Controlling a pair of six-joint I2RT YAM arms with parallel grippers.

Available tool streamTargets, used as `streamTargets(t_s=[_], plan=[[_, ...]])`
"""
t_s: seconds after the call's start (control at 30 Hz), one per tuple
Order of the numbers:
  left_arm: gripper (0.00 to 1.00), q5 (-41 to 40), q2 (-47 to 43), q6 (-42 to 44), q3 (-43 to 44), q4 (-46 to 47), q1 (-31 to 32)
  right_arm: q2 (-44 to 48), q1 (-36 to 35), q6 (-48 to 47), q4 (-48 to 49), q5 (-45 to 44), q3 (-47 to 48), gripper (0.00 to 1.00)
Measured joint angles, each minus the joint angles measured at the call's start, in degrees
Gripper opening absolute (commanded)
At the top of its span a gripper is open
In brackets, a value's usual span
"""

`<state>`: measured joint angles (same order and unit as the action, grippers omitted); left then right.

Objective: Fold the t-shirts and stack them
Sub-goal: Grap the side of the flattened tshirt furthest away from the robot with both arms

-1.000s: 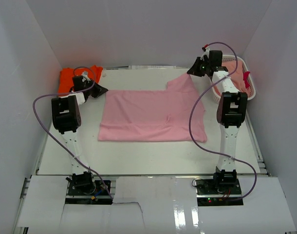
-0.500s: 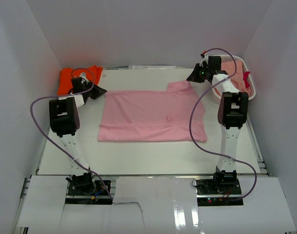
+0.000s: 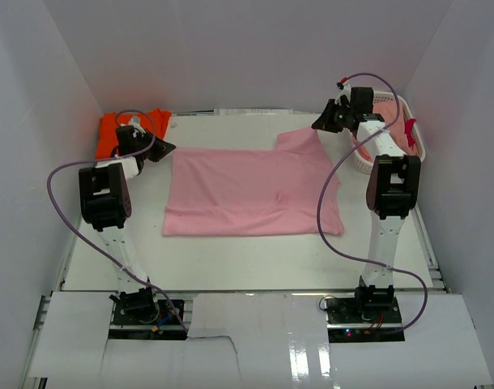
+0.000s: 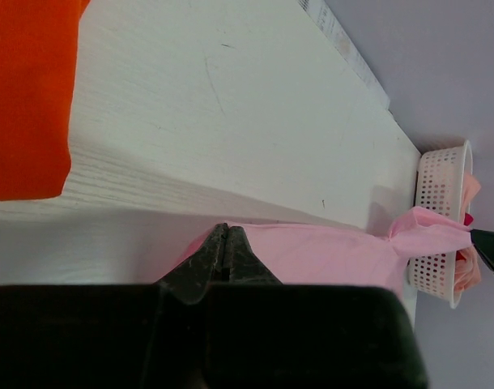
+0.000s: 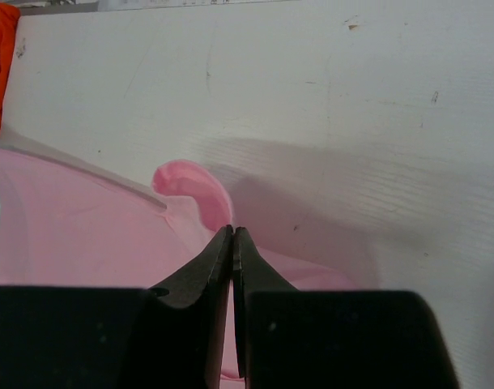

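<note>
White table (image 3: 231,259) in a white-walled booth: pink t-shirt (image 3: 247,190) spread across the middle, orange t-shirt (image 3: 109,130) at the far left corner.
The pink one looks light and floppy, best pinched at corners. The left gripper (image 3: 168,149) nips its far left corner, and the right gripper (image 3: 317,126) lifts the far right sleeve. Overhead shows the whole spread; only the wrist views show the jaws squeezed tight on cloth.

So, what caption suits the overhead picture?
The left tool and right tool pinch far corners of the pink shirt; the orange shirt lies far left.
</note>
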<state>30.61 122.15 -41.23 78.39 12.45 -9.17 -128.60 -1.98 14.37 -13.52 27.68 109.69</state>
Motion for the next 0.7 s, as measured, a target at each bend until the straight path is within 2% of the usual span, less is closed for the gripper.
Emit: streamTargets(t_s=[0.4, 0.7], plan=[[0.0, -1.0, -1.5, -0.9, -2.9, 0.1, -0.1, 4.0, 0.0, -0.4, 0.2, 0.8, -4.5, 0.08], [0.0, -1.9, -4.5, -1.3, -6.3, 0.2, -0.1, 10.0, 0.0, -1.1, 1.5, 1.0, -11.7, 0.08]])
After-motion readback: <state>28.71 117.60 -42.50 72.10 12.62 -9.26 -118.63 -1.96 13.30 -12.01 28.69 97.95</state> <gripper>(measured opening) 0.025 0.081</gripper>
